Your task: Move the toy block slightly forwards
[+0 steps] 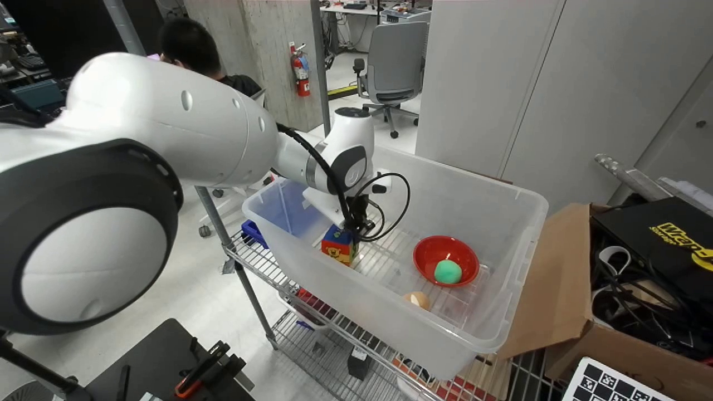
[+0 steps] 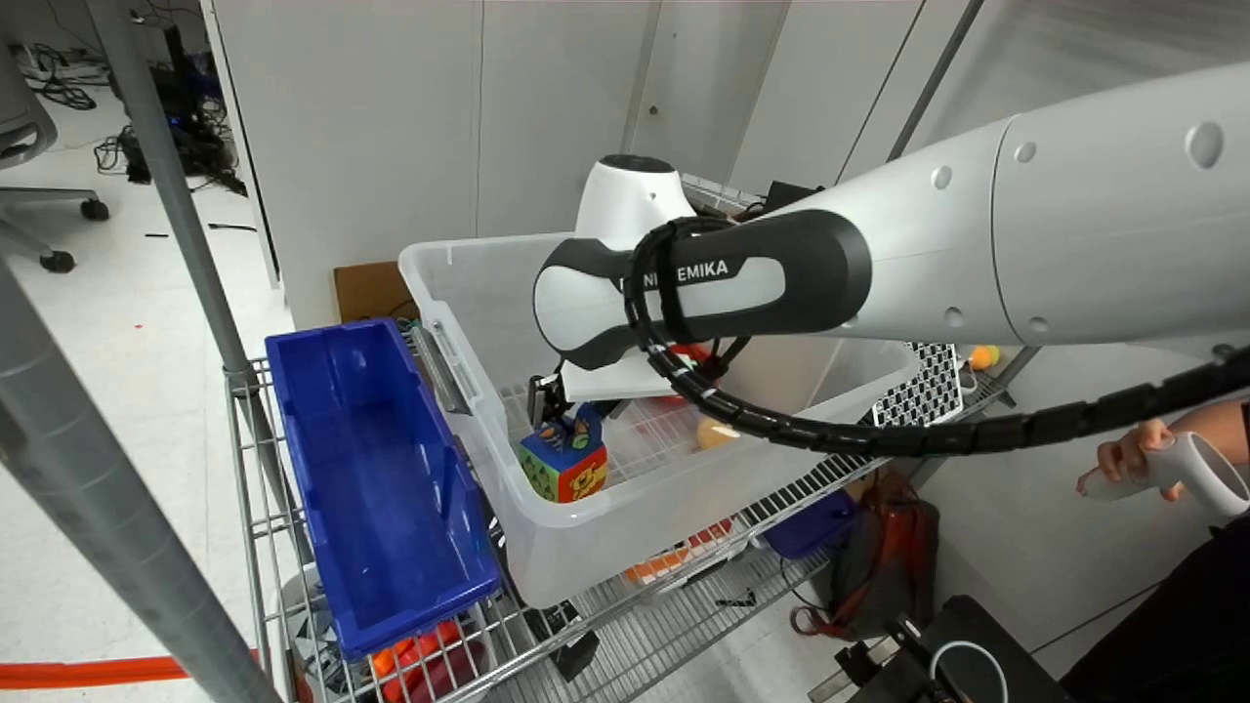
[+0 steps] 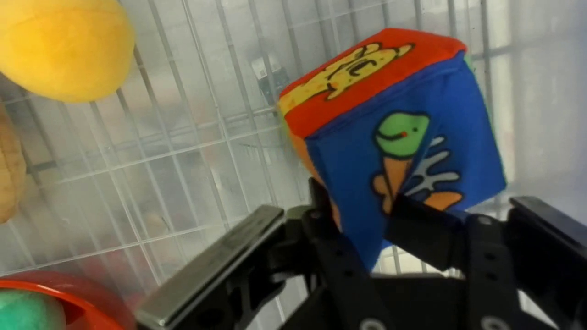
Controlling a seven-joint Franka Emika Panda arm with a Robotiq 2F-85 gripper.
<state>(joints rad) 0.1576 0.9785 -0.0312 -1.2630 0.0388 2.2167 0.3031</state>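
The toy block (image 1: pixel 337 249) is a soft cube with a blue top and red, yellow and green sides. It is inside a clear plastic bin (image 1: pixel 367 289), near one end, and also shows in an exterior view (image 2: pixel 564 467). In the wrist view the block (image 3: pixel 344 156) has its blue top pinched into a fold between the fingers of my gripper (image 3: pixel 360 211). The gripper (image 1: pixel 361 227) is closing on this fold, and the block's top is pulled up out of shape. Whether the block touches the bin floor I cannot tell.
A red bowl (image 1: pixel 426 253) holding a green ball (image 1: pixel 448 272) stands in the bin. A yellow ball (image 3: pixel 64 50) lies near it. The bin walls surround the gripper. A blue tray (image 2: pixel 381 488) stands beside the bin on the wire shelf, and a cardboard box (image 1: pixel 557 289) at its other end.
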